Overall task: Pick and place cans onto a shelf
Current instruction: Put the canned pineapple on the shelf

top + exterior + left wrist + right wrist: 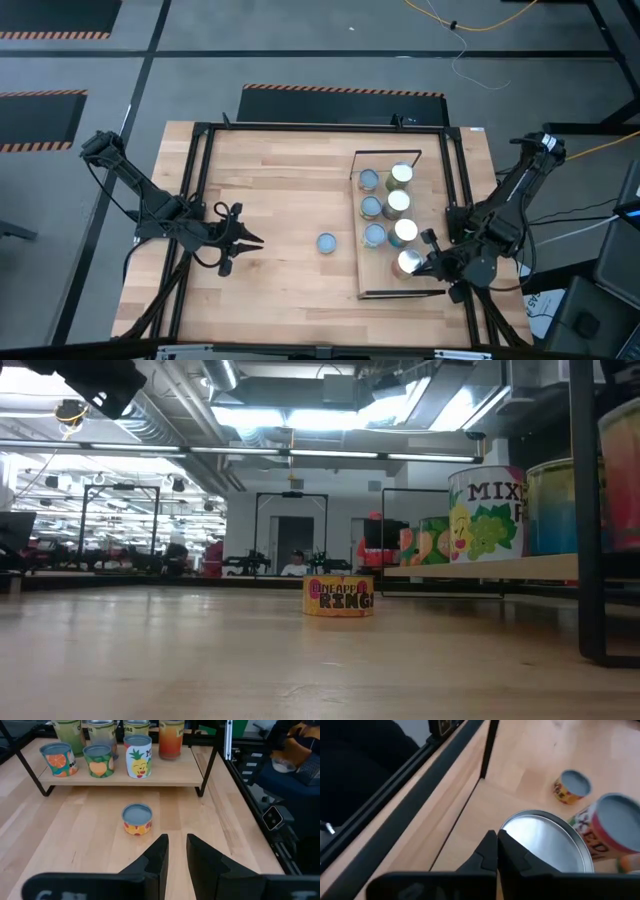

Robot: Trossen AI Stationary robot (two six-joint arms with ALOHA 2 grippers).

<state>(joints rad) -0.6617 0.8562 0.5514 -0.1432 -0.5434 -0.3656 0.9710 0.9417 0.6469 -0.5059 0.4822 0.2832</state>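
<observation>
The shelf (380, 285), a pale-wood board with thin dark end frames, lies on the table's right half and carries several upright cans (397, 202). One low can with a pale blue top (326, 243) (137, 818) stands alone on the tabletop, left of the shelf. My left gripper (250, 240) (177, 850) hovers open to the left of that can, pointing at it with nothing between its fingers. My right gripper (430, 262) (498, 845) is shut at the shelf's near end, its tips at the rim of a silver-topped can (545, 840) (409, 263). My right gripper's shut fingertips (490, 847) come slanting down from the table's right side to the silver-topped can's rim (512, 827). I cannot tell whether they touch it. The can stands upright on the shelf.
Black frame rails (200, 200) (462, 180) run along the table's left and right sides. The lone can stands between my left gripper and the shelf. In the low view the lone can (338, 596) stands mid-table and the shelf's cans (487, 510) at the right.
</observation>
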